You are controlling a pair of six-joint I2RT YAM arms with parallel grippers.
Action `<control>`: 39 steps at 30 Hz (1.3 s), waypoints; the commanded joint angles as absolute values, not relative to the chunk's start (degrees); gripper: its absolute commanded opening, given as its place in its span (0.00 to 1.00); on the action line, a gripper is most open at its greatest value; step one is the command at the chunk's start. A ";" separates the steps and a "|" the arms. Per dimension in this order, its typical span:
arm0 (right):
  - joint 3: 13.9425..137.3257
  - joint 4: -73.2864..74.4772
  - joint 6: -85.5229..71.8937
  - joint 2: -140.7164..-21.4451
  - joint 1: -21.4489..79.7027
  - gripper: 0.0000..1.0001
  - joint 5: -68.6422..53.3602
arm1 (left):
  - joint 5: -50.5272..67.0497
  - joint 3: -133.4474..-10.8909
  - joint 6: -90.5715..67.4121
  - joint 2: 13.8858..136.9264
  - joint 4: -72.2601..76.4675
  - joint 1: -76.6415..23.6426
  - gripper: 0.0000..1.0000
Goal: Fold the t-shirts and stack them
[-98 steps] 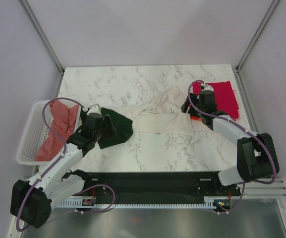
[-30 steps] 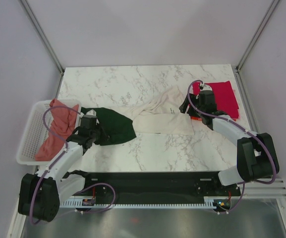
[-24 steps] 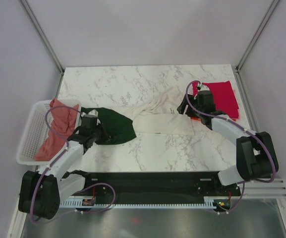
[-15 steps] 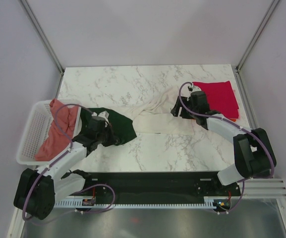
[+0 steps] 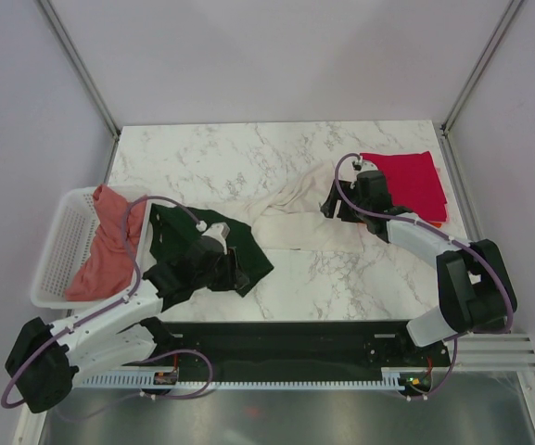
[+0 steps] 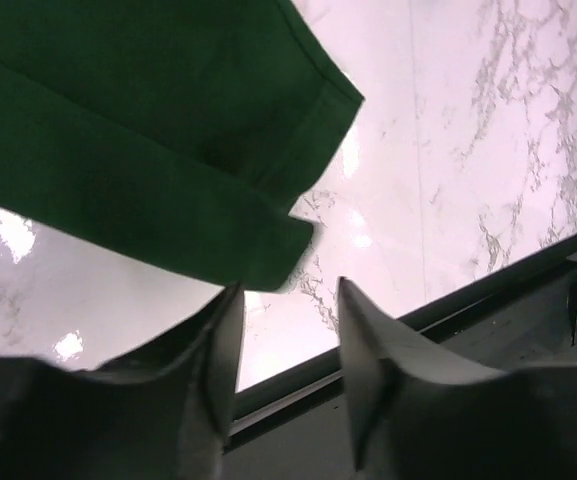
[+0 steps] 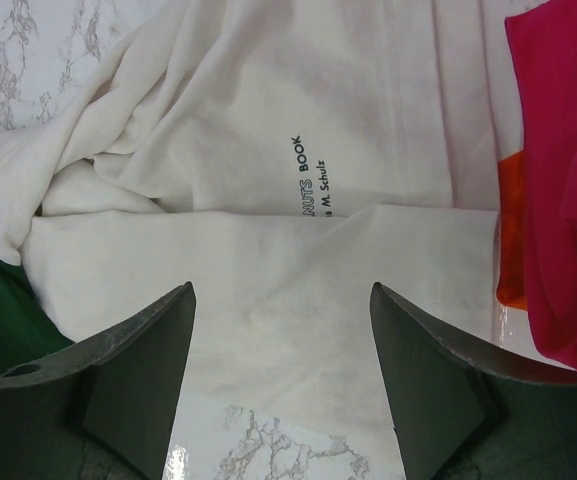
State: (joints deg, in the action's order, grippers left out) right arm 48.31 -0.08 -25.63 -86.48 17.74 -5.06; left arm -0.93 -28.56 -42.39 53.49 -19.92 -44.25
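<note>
Left wrist view: the left gripper [image 6: 286, 292] has its fingers a little apart and holds nothing. The dark green sleeve [image 6: 148, 140] lies just ahead of its fingertips on the marble surface [image 6: 488, 150], with a folded hem corner nearest the gap.

In the right wrist view the right gripper [image 7: 280, 292] is spread wide and empty over the cream t-shirt [image 7: 268, 250], which lies rumpled directly below and ahead of it. The small black print [image 7: 308, 185] is just beyond the fingertips. The magenta t-shirt [image 7: 568, 140] lies to this gripper's right, with the orange t-shirt [image 7: 510, 235] showing under its edge.

From above, the salmon-pink t-shirt [image 5: 109, 246] lies in the white basket [image 5: 56, 264], left of the left gripper.
</note>
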 commanded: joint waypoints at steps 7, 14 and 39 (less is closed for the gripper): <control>49.04 -0.09 -24.79 -84.81 17.67 0.79 -3.25 | -10.98 -35.06 -38.07 51.58 -30.14 -44.56 0.81; 49.04 -0.09 -24.87 -84.90 17.67 0.80 -3.16 | -7.39 -38.67 -32.52 59.13 -31.38 -45.08 0.84; 48.08 -0.09 -24.70 -83.32 17.67 0.80 -2.64 | -10.37 -44.38 -35.59 78.13 -29.79 -48.87 0.64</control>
